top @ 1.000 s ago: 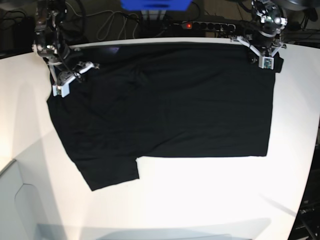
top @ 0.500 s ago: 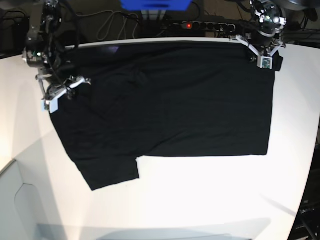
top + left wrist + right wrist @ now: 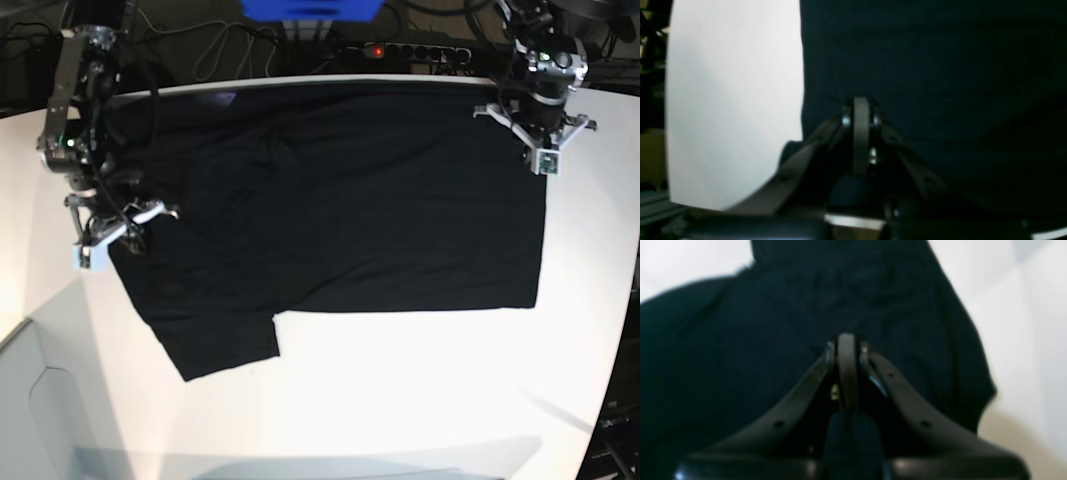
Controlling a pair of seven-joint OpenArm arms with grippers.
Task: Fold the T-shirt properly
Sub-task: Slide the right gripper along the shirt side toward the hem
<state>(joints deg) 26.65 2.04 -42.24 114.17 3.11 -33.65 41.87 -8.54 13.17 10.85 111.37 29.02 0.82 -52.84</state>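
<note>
Blurred black T-shirt (image 3: 740, 340) cloth behind closed right pincer (image 3: 847, 350).

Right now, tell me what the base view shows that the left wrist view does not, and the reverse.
Only the base view shows the whole large black cloth T-shirt spread out, its sleeve toward the near left, both arms, and the black power strip behind the white table. Only the left wrist view shows the left gripper close up, shut, at the shirt's straight edge. Both show black cloth against white tabletop.
</note>
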